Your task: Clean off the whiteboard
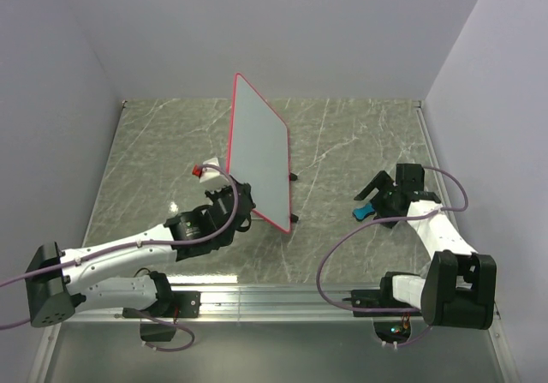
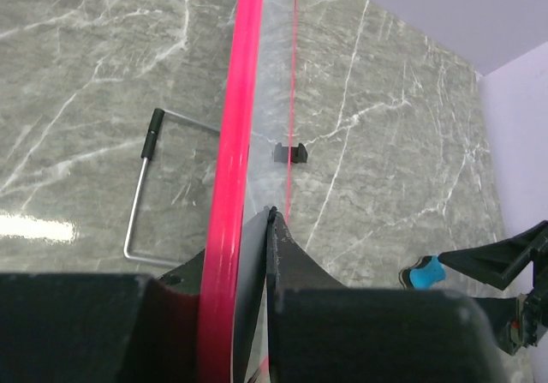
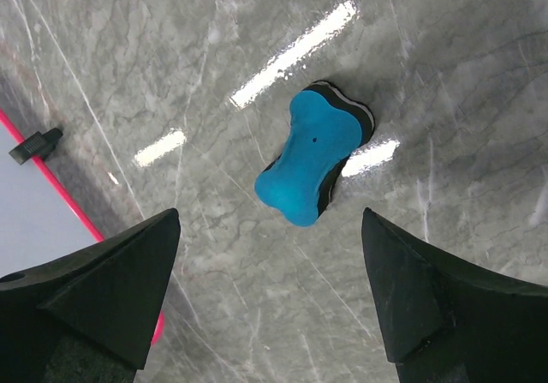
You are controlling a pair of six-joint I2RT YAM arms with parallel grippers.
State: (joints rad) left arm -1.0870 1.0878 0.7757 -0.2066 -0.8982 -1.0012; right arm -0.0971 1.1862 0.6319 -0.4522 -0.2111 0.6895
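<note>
Right gripper (image 1: 377,196): jaws wide apart, nothing between them, poised directly above the blue eraser (image 3: 315,152). The eraser lies flat on the table (image 1: 342,143), blue grip side up, its long axis skewed to the line between the fingers.

Left gripper (image 2: 235,254): closed on the near lower edge of the whiteboard (image 1: 259,147), red frame between the fingers. It appears clamped, though the contact of the left finger is partly hidden.

Whiteboard: at mid-table, up on one long edge and leaning, with two black feet (image 1: 294,177) on the side towards the right arm. The face in the top view shows no marks I can make out. The other face is not visible.

Step in hand (judgement): pick up the eraser.
- Rotate the wrist so the fingers close across the narrow waist of the eraser, not across its lobes.
- Descend straight. The fingertips should straddle the block, then close just above the table.
- Keep the dark pad side free so that it can meet the board.

Risks: a skewed grasp may twist the eraser out. When wiping, pressure on the board could lever it in the left grip, so press lightly and near the held edge.
</note>
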